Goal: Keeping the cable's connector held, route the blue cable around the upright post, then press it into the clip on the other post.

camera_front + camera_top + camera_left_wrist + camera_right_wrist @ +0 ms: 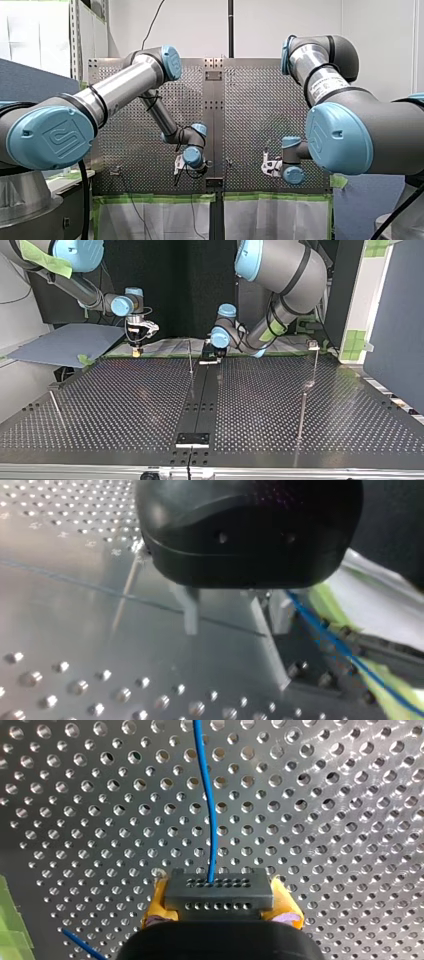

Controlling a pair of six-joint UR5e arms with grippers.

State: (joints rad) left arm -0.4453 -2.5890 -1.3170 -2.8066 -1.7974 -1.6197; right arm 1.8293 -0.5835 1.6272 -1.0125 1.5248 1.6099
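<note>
Pinching the dark grey perforated rectangular connector [218, 892] between yellow pads [156, 912], my right claw [221, 909] sits upper left in the top view, thin blue cable [207, 800] running straight ahead; my spread left claw [231, 619] stands nearer the slim metal post [190, 356].

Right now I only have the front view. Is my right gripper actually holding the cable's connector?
Observer: Yes. In the right wrist view the right gripper has its yellow pads clamped on the dark connector, and the blue cable leaves the connector's front face.
Operator: Has my left gripper got anything?
Observer: No. The left wrist view shows the left gripper open, with its metal fingers apart and only bare table between them.
Operator: Where is the cable relative to it?
Observer: It runs beside that gripper, outside the fingers, past the green tape.
</note>
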